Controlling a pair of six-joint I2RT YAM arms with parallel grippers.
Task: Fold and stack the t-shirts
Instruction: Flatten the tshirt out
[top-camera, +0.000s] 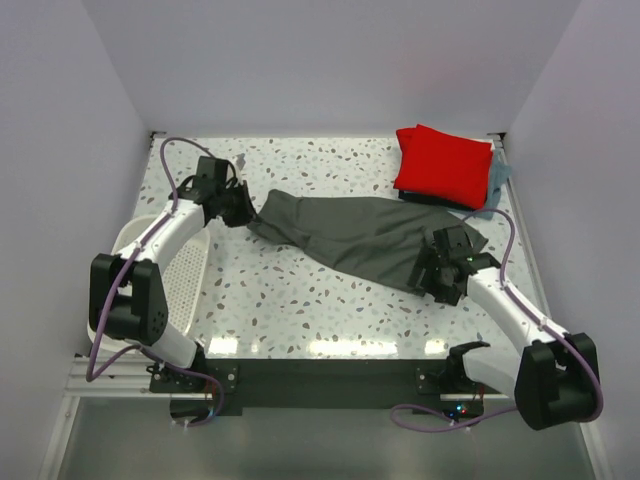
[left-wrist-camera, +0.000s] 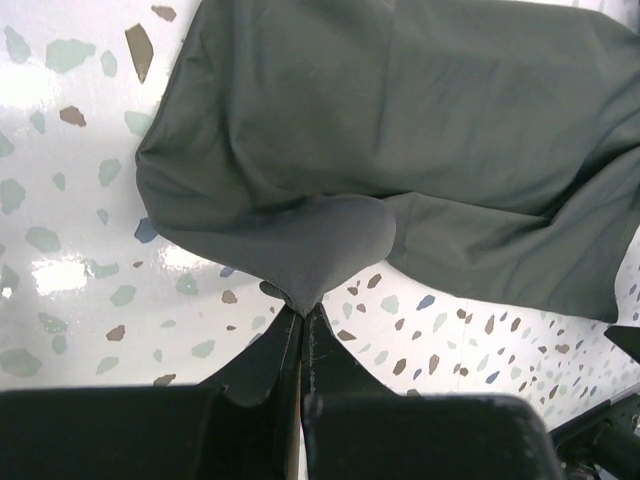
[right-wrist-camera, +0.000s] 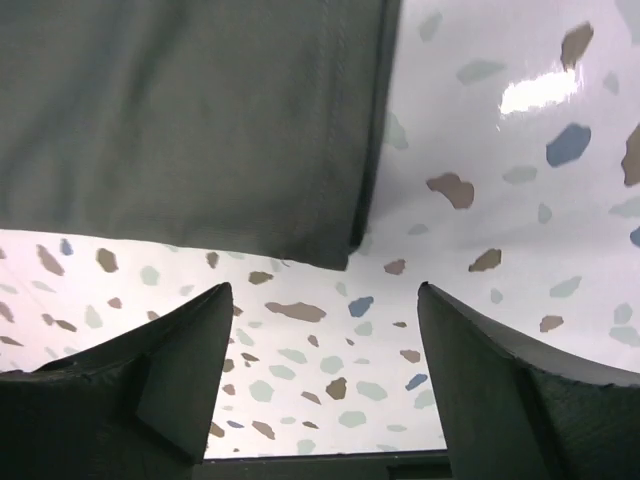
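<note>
Left gripper (top-camera: 240, 207) of mine is clamped on a little peak of the dark grey t-shirt (top-camera: 360, 235), at the shirt's left end, left of centre in the overhead view. On the left wrist cam my 2 fingers (left-wrist-camera: 262, 368) are pressed together with the cloth bunched right at their tips.

The shirt lies stretched in a long, rumpled band across the middle of the speckled table (top-camera: 300, 310), running down toward the lower right. My right gripper (top-camera: 438, 272) sits at that lower right end with its jaws wide apart and nothing between them. On the right wrist cam the shirt's hemmed corner fills the upper left, just past my fingers (right-wrist-camera: 190, 340).

The red t-shirt (top-camera: 443, 162) is folded in the upper right corner, lying on top of the light blue-grey one (top-camera: 497, 185), which peeks out along its right side. A white basket (top-camera: 185, 270) sits at the left edge.
</note>
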